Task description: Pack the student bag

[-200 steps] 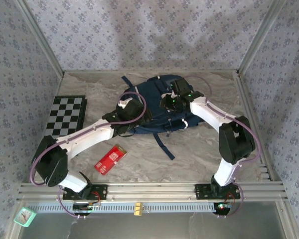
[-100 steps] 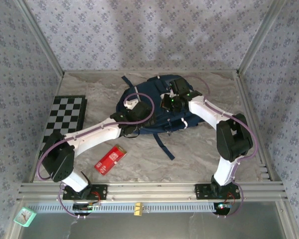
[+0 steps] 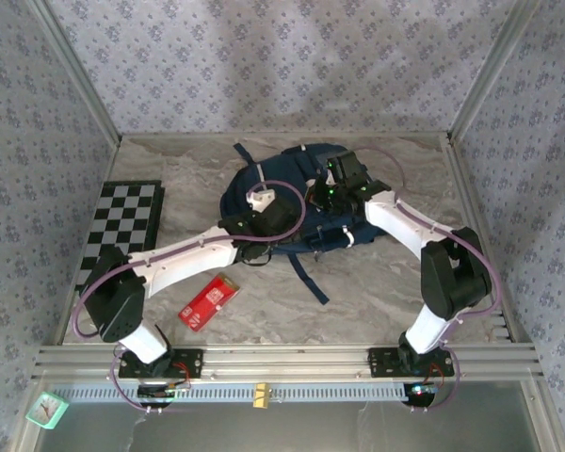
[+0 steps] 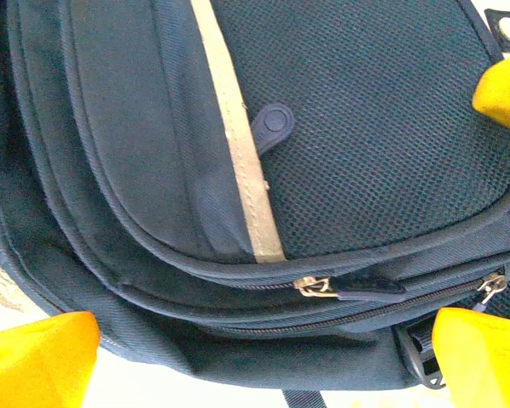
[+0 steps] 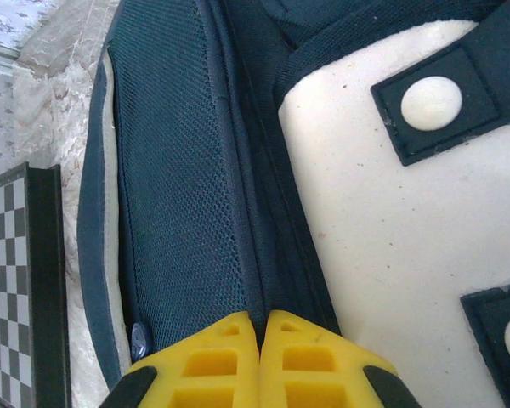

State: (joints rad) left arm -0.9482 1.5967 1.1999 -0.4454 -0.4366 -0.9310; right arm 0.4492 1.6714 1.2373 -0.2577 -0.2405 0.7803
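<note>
Now check bag (image 3: 297, 168), lying flat at far centre of tabletop (image 3: 377, 282). Note left claw (image 4: 257, 357) newly swung over front pocket (image 4: 365, 127), spread wide; right claw (image 5: 259, 340) newly pressed together at a seam (image 5: 246, 212) (catch unconfirmed). Treat as zipper-opening prep.

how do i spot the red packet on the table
On the grey marbled tabletop, a large navy-blue fabric backpack lies at the back. In front of it, leftward, lies a flat red rectangular packet. Its red sets it apart from the black-and-white checkered board.
</note>
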